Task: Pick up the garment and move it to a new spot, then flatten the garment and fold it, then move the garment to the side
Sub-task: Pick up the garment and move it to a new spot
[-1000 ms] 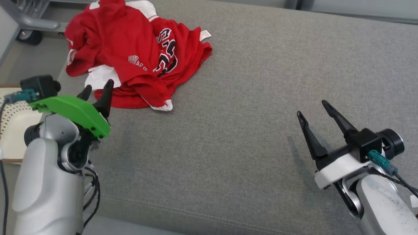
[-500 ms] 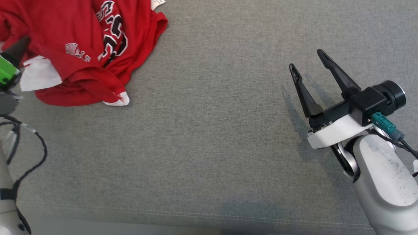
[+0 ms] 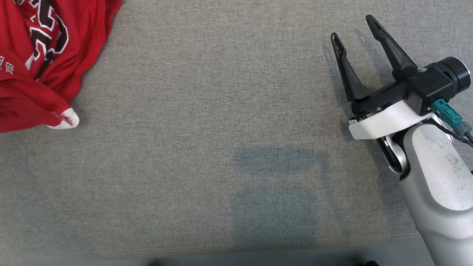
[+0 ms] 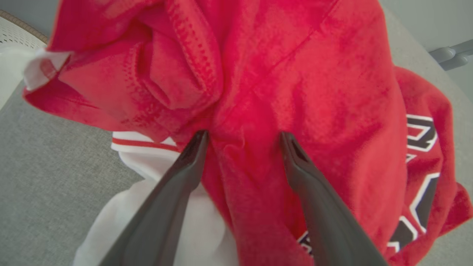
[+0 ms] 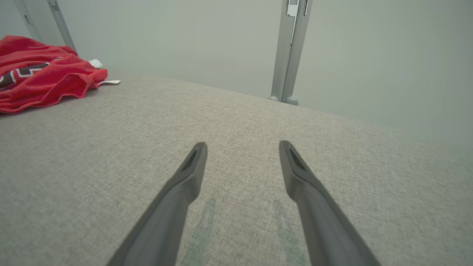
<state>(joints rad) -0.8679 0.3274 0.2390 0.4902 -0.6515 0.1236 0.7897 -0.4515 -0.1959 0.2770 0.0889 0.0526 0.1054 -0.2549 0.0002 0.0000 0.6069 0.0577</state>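
Observation:
The garment (image 3: 33, 62) is a crumpled red jersey with white trim and black-and-white lettering, lying at the upper left corner of the head view on the grey cushion. In the left wrist view the garment (image 4: 281, 88) is close up, and my left gripper (image 4: 244, 138) stands open with its two fingers spread over a red fold, white cloth under the left finger. My right gripper (image 3: 353, 26) is open above bare fabric at the right, far from the jersey. From the right wrist the garment (image 5: 40, 79) lies far to the left, beyond my right gripper (image 5: 242, 147).
The grey upholstered surface (image 3: 207, 147) stretches wide between the jersey and the right arm. Its front seam edge (image 3: 184, 255) runs along the bottom. A grey post (image 5: 290, 51) stands behind the far edge, and a white perforated object (image 4: 16, 35) lies past the jersey.
The head camera has swung right and down, so the jersey has slid to the picture's left edge and the left arm has left it. The right gripper stays open.

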